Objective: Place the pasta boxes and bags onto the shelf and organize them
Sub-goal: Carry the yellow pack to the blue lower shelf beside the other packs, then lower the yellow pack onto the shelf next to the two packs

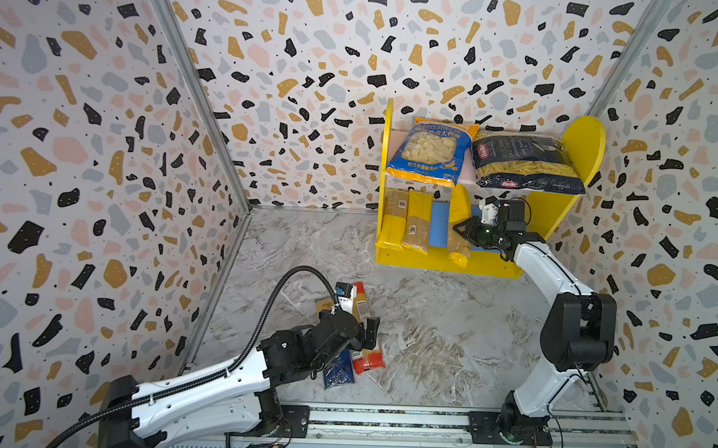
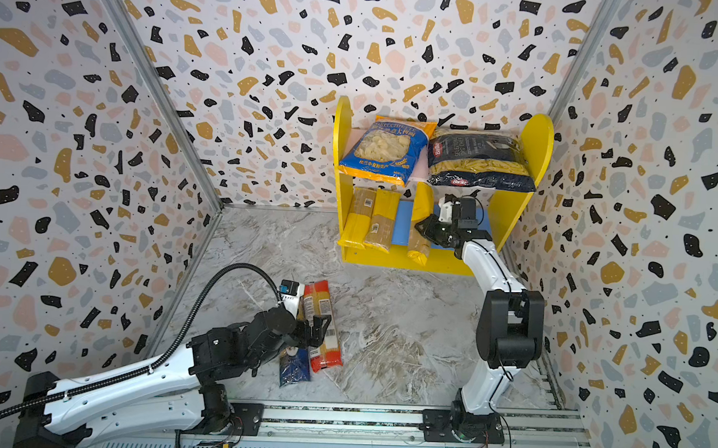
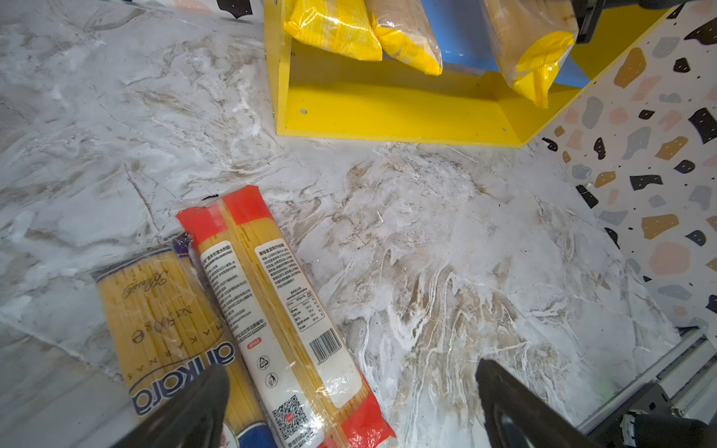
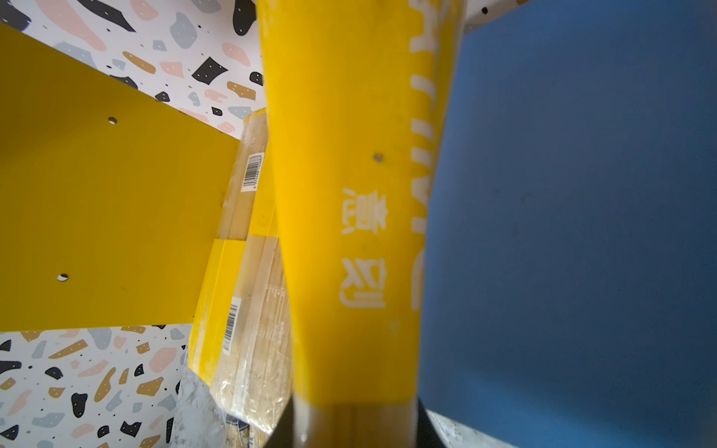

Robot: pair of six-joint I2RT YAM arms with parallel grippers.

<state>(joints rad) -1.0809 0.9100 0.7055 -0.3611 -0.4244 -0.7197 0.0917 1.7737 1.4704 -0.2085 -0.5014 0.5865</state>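
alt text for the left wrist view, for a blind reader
A red-ended pack and a blue-ended pack of spaghetti lie side by side on the marble table under the open left gripper. Beyond stands the yellow shelf, three yellow spaghetti packs poking out.

Two bags (image 1: 431,153) atop shelf (image 1: 447,264), two spaghetti packs (image 1: 407,221) below, third pack (image 1: 458,246) tilted (gripped), slim packs (image 1: 369,360) lying outside

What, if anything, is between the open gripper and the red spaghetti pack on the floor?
Nothing visible. The left gripper hangs open right above the red pack. The blue-ended pack lies close beside it, not over it.
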